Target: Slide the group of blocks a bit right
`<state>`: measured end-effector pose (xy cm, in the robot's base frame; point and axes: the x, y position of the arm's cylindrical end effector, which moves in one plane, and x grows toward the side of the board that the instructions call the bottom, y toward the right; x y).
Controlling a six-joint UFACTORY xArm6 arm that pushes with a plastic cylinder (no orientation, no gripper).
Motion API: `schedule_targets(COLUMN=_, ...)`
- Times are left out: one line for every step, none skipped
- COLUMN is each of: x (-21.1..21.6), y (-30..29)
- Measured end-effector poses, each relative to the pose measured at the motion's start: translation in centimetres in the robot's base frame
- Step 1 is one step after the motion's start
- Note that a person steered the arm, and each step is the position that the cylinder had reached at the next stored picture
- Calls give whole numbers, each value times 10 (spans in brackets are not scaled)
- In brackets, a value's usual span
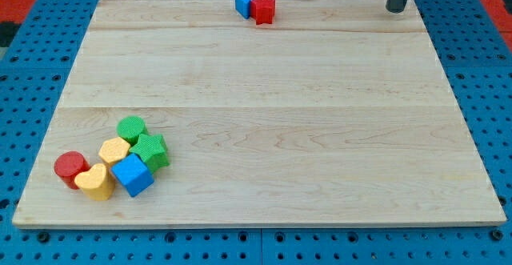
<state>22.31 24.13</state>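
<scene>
1. Pale wood makes up the board (264, 81), three planks wide, lying on a blue pegboard (488, 73) dotted with holes.
2. I carry no claw, so there is nothing of mine to be wide, narrow or holding; I end in a dark rod, and my tip (396, 10) sits at the board's top edge, near its top right corner.
3. My tip touches no block.
4. The group lies in the board's bottom left corner, well apart from my tip, which is diagonally across the board from it.
5. In that group, the red cylinder (70, 167) is nearest the left edge.
6. The yellow heart (96, 182) touches it on the right, close to the bottom edge.
7. A second yellow block (114, 150), its shape unclear, sits just above the heart.
8. The green cylinder (131, 128) is the group's topmost piece.
9. The green star (150, 151) lies just below and right of it, the group's rightmost piece.
10. The blue cube (133, 174) sits tilted under the star, touching the heart.
11. At the top edge, near the middle, a blue block (245, 2) and a red block (263, 9) touch side by side, well to the left of my tip.
12. I can read no writing, brand or label anywhere.
</scene>
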Motion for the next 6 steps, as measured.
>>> schedule_targets(x=10, y=-11)
schedule_targets(x=36, y=-58)
schedule_targets(x=62, y=-118)
schedule_targets(x=102, y=-224)
schedule_targets(x=144, y=-335)
schedule_targets(x=171, y=-431)
